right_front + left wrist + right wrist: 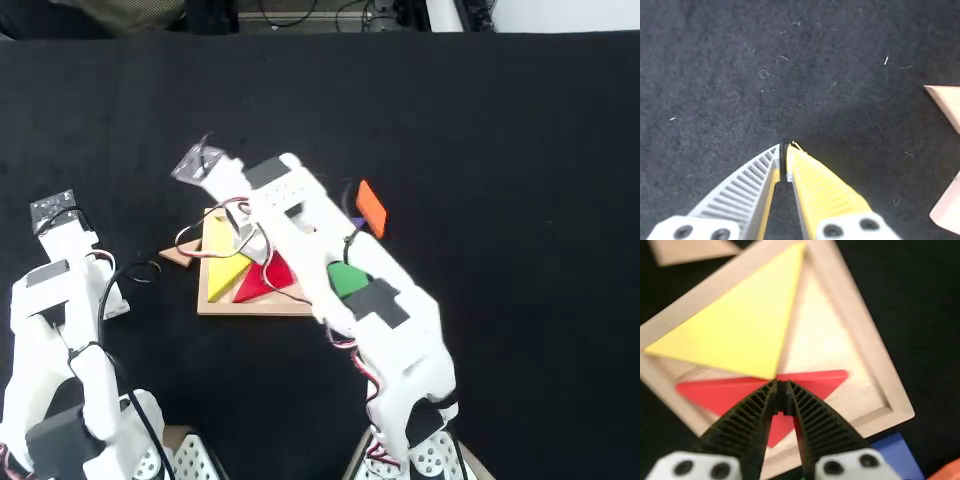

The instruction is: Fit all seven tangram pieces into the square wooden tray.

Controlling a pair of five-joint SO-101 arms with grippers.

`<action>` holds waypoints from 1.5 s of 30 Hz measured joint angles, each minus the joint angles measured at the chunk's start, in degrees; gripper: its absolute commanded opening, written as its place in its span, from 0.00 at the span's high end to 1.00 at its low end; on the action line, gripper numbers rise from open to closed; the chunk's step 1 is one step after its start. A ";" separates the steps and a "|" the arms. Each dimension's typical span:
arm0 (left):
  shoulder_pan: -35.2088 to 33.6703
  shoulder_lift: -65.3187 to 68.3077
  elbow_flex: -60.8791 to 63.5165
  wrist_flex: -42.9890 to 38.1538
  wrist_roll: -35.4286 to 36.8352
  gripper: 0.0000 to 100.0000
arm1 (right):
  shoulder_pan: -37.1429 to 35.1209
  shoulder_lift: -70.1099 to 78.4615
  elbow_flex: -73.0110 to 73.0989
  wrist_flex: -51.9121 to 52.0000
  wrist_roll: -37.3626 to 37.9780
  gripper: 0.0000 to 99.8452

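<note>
Tray [240, 309] of pale wood sits left of centre in the high view, on black cloth [500, 150]. Inside lie two big triangles: yellow [740, 330] along one side and red [815, 382] beside it, the yellow's point meeting the middle of the red's long edge. The floor beyond them is bare wood.

The right arm reaches across the tray. The right gripper [783, 386] has its black fingers pressed together, holding nothing, tips over the red triangle where it meets the yellow. That probably suits nudging the piece flat rather than lifting it.

Outside the tray are an orange piece [370, 208] and a green piece [347, 278] to its right, a blue piece [895, 452] by one corner, and a plain wood piece [178, 255] at its left edge.

The left gripper [785, 149], also closed and empty, hangs over bare cloth at far left, likely parked clear of the work.
</note>
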 measured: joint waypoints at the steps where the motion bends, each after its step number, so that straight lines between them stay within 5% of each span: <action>1: 0.00 0.00 0.00 0.00 0.00 0.97 | 0.00 0.00 -0.79 1.23 0.26 0.99; 7: 0.00 0.00 0.00 0.00 0.00 0.97 | 0.62 -3.34 -2.55 10.64 1.14 0.97; 9: 0.00 0.00 0.00 0.00 0.00 0.97 | 0.62 -5.89 -2.64 13.89 2.81 0.90; 12: 0.00 0.00 0.00 0.00 0.00 0.97 | 0.62 -8.97 -2.64 21.10 11.25 0.75; 16: 0.00 0.00 0.00 0.00 0.00 0.97 | 0.62 -10.90 -1.41 22.95 20.48 0.72; 26: 0.00 0.00 0.00 0.00 0.00 0.97 | -3.60 -10.90 16.88 7.30 25.76 0.72; 45: 0.26 0.00 0.00 0.00 0.00 0.97 | 2.46 -11.52 20.40 -6.95 27.78 0.72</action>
